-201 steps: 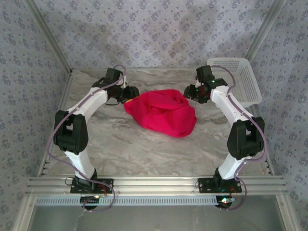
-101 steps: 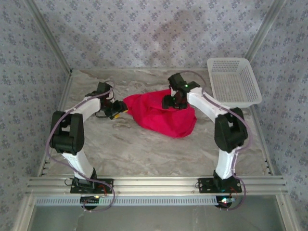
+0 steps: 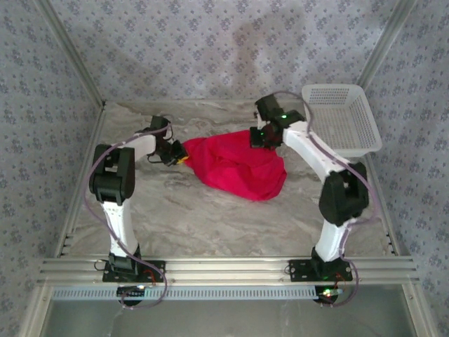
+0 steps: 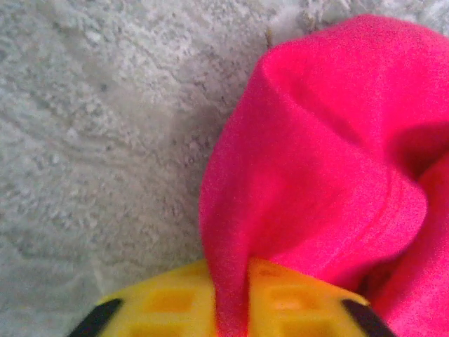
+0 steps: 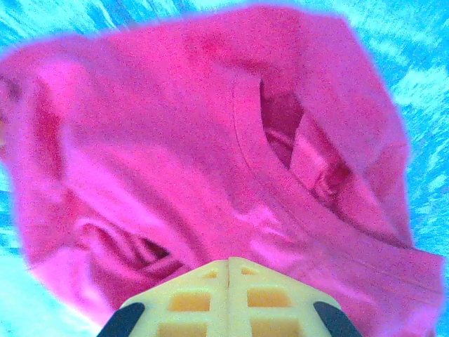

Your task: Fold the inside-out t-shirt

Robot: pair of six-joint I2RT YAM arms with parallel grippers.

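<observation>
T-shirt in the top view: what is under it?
The t-shirt lies bunched on the marbled table, which shows around it. Whatever lies beneath the heap is covered by cloth. The left gripper pinches its edge.

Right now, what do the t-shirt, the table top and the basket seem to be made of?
T-shirt: soft red knit cloth, matte, likely cotton; it folds and bunches, with stitched hems. Table top: marble-look surface, grey veins, dull sheen; perhaps a printed laminate. Basket: white plastic, by its moulded lattice walls.
</observation>
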